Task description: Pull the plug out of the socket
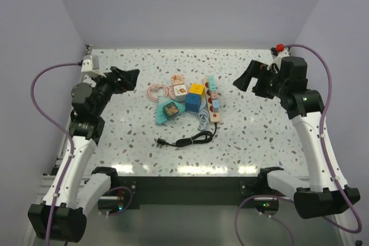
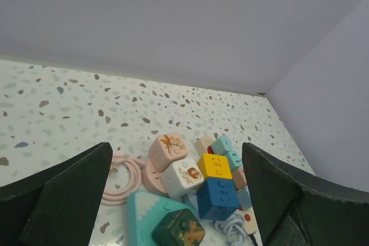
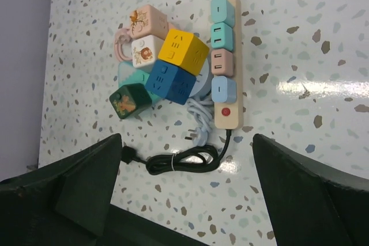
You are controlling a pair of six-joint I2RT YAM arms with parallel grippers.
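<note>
The socket, a long beige power strip (image 1: pixel 214 101) with a red switch, lies at the table's middle, also in the right wrist view (image 3: pixel 226 116). Several small block plugs sit in a row on it: two teal (image 3: pixel 222 11), one pink (image 3: pixel 222 61), one light blue (image 3: pixel 223 89). Its black cord (image 3: pixel 183 159) lies bundled near the front. My left gripper (image 1: pixel 130 79) is open and empty, raised to the left of the pile. My right gripper (image 1: pixel 247 80) is open and empty, raised to the right of the strip. In the left wrist view the strip shows partly hidden behind the cubes.
A pile of cube sockets lies left of the strip: yellow (image 3: pixel 181 50), blue (image 3: pixel 170 82), white (image 3: pixel 147 51), pink (image 3: pixel 147 20), dark green (image 3: pixel 127 101) on a teal wedge (image 2: pixel 144 211). A pink coiled cord (image 1: pixel 155 91) and a pale coiled cable (image 3: pixel 199 120) lie beside them.
</note>
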